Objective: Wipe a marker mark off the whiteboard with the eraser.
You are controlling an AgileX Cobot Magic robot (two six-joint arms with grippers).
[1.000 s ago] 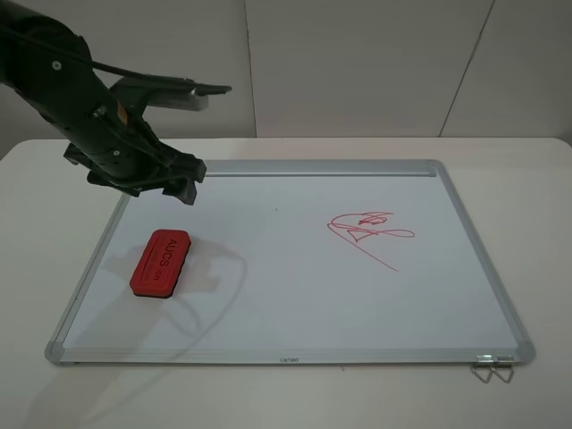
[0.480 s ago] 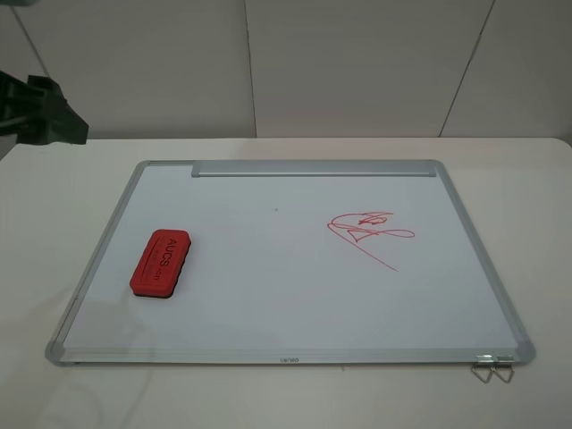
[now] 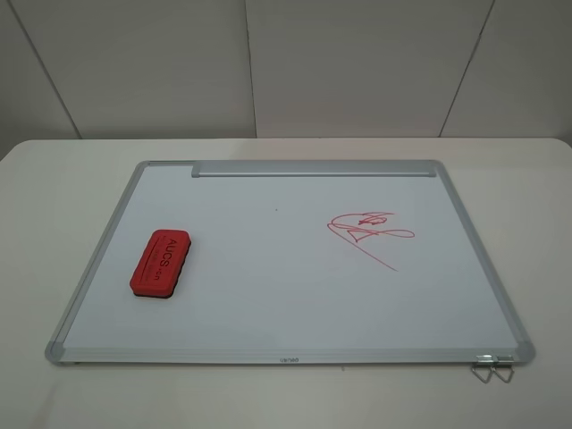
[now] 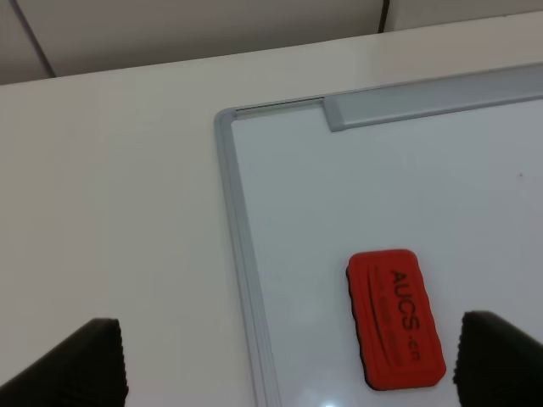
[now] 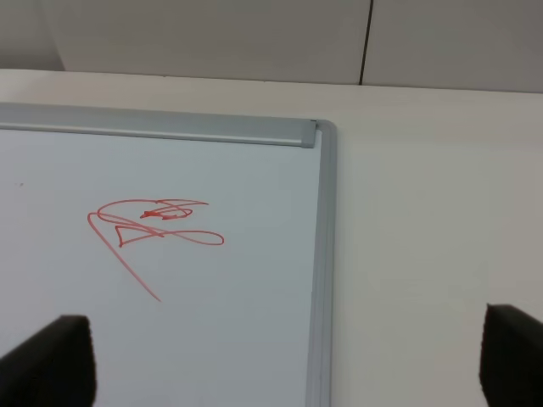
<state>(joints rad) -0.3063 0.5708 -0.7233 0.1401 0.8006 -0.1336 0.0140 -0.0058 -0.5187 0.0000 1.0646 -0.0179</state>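
the whiteboard (image 3: 295,295) lies flat on a white table (image 3: 54,179), filling most of the exterior high frame, with its silver frame and a small dark logo on the bottom edge. the eraser (image 3: 162,261) sits on the board in the left middle of the frame, red face with "aucs" lettering up, close to the left frame edge but not touching it. a wider red scribble (image 3: 368,231) with a long diagonal stroke is right of centre, well apart from the eraser; can't spot the small star-like marker mark anywhere. a metal clip (image 3: 492,367) sits at the board's lower right corner. the left gripper (image 4: 288,365) shows both dark fingertips far apart, jaws wide and empty, raised and drawn back from the eraser (image 4: 395,317). the right gripper (image 5: 288,365) is spread wide too, empty, over the scribble (image 5: 153,233) side.
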